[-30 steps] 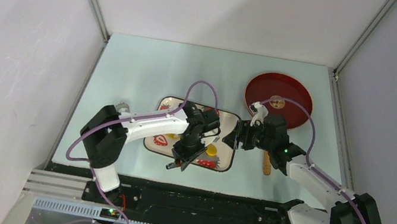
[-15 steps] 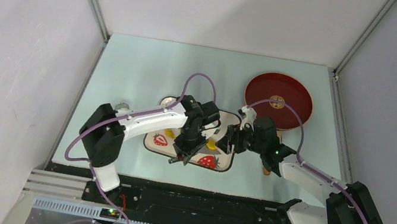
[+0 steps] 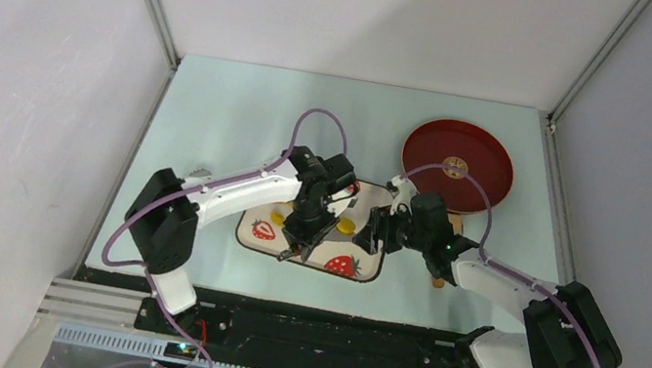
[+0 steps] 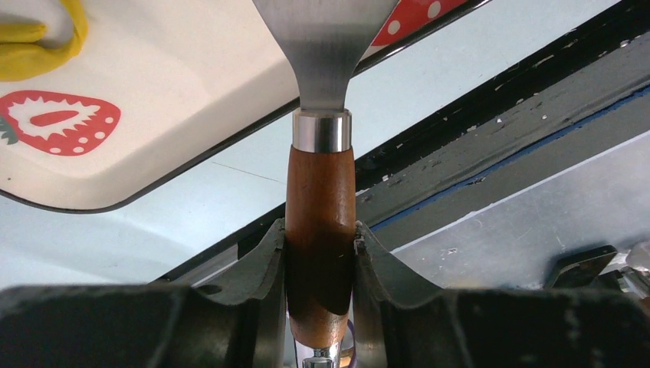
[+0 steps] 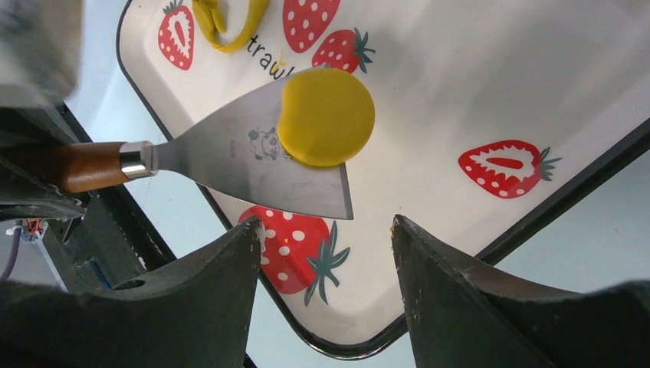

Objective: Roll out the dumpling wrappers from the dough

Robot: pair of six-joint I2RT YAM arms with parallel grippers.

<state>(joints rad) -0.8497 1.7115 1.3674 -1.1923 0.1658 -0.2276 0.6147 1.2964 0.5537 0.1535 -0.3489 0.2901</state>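
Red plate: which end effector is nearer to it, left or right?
Right. The right end effector is at the right edge of the tray, close to the red plate; the left end effector is farther left, over the tray.

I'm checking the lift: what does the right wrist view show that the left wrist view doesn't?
Only right wrist: the round yellow wrapper lying partly on the blade of the scraper, ahead of the open right gripper. Both: the left gripper clamped on the wooden handle, scraper, strawberry tray, yellow dough scrap.
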